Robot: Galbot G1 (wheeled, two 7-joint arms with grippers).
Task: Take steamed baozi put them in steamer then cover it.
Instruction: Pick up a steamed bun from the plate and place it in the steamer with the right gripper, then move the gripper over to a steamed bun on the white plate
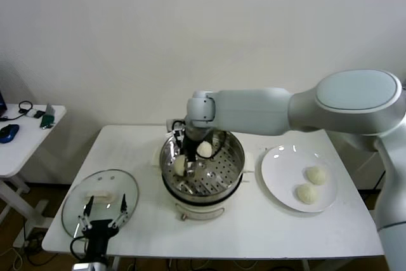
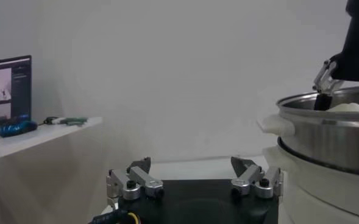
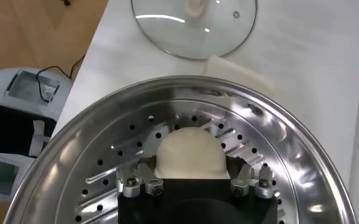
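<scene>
The steel steamer (image 1: 233,157) stands mid-table on its white base. My right gripper (image 1: 203,150) hangs inside its rim, open around a cream-white baozi (image 1: 205,148); in the right wrist view the bun (image 3: 190,152) sits between the fingers just above the perforated tray (image 3: 106,164). A second baozi (image 1: 181,165) lies on the tray beside it. Two more baozi (image 1: 316,174) (image 1: 307,193) lie on the white plate (image 1: 279,163). The glass cover (image 1: 111,185) lies flat at the table's front left, and shows in the right wrist view (image 3: 167,27). My left gripper (image 1: 101,217) is open and empty over its near edge.
A side table (image 1: 22,144) with a blue mouse and cables stands off to the left. In the left wrist view the steamer's wall (image 2: 331,137) rises close on one side of the open left gripper (image 2: 194,176). The white wall is right behind the table.
</scene>
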